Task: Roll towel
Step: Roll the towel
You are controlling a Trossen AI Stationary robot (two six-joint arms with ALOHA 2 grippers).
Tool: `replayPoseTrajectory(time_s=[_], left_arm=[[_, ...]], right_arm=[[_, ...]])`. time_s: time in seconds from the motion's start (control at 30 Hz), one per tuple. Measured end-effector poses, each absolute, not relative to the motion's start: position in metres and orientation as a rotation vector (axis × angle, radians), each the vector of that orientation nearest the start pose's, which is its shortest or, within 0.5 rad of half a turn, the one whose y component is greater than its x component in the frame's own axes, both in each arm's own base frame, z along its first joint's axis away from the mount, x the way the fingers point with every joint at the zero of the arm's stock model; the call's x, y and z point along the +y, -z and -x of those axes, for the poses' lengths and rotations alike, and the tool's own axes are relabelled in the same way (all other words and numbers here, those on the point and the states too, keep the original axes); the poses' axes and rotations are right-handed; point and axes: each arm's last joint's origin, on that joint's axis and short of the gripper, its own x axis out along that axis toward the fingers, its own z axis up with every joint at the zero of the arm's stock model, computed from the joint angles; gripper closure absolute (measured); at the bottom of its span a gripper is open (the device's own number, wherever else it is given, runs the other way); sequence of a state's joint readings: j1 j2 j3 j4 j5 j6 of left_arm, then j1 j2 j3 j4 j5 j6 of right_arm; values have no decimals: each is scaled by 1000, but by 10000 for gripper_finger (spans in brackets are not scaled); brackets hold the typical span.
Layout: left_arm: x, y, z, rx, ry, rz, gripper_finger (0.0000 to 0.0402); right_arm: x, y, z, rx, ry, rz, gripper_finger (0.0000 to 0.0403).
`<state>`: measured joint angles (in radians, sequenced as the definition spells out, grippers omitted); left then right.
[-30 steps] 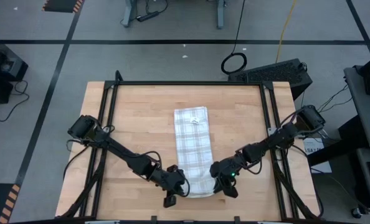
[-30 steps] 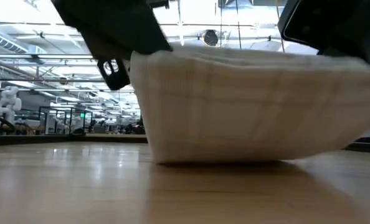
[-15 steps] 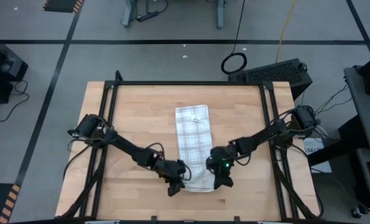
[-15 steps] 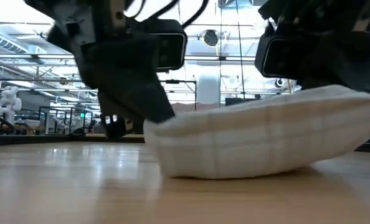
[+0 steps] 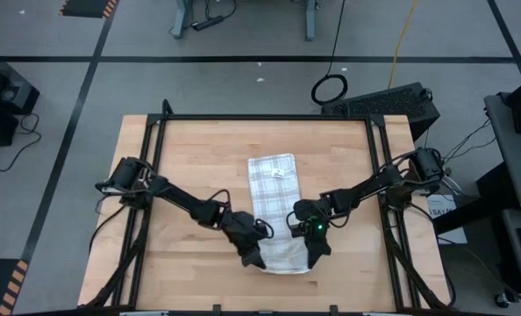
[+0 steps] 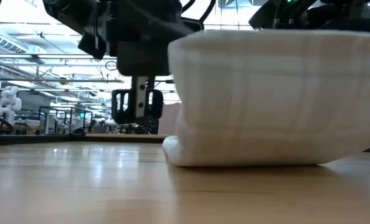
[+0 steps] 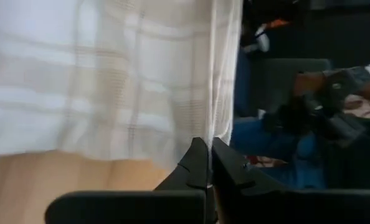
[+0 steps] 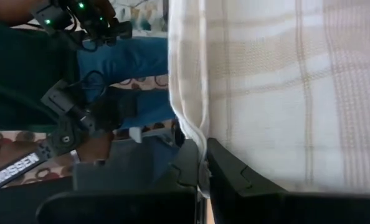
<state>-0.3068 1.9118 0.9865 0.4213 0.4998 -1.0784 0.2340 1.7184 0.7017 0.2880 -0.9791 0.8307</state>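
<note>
High view: left tool (image 5: 254,261) and right tool (image 5: 315,258) each clamped on a near corner of the checked towel (image 5: 274,189) mid-worktop (image 5: 181,158), near end lifted, rolling barely begun, most still flat.

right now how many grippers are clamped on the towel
2. The left gripper is shut on the near left corner of the towel, and the right gripper is shut on the near right corner, both at the folded-over end.

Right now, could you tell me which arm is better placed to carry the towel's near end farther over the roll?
Neither: left gripper and right gripper each pinch a near corner of the towel.
</note>
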Motion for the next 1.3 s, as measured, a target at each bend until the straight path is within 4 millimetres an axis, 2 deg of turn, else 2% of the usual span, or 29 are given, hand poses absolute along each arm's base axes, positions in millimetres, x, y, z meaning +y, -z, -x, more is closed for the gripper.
replayPoseTrajectory(time_s=[0.23, 0.43, 0.8, 1.0, 1.1, 1.17, 1.3], left_arm=[[-121, -132, -357, 932, 336, 1031, 398], [-113, -124, -353, 937, 266, 1024, 398], [-111, -121, -352, 929, 193, 1002, 398], [-110, -119, -351, 942, 168, 993, 398], [-110, -118, -350, 952, 161, 992, 398], [-109, -118, -350, 951, 159, 992, 398], [-109, -118, -350, 948, 154, 991, 398]], right_arm=[[93, -132, -288, 1174, -767, -983, 399], [92, -129, -289, 1155, -650, -973, 392], [92, -130, -289, 1163, -609, -1005, 348], [92, -143, -286, 1115, -619, -964, 302], [92, -157, -279, 1078, -606, -897, 268], [98, -168, -271, 1026, -592, -794, 243], [125, -185, -252, 889, -582, -488, 192]])
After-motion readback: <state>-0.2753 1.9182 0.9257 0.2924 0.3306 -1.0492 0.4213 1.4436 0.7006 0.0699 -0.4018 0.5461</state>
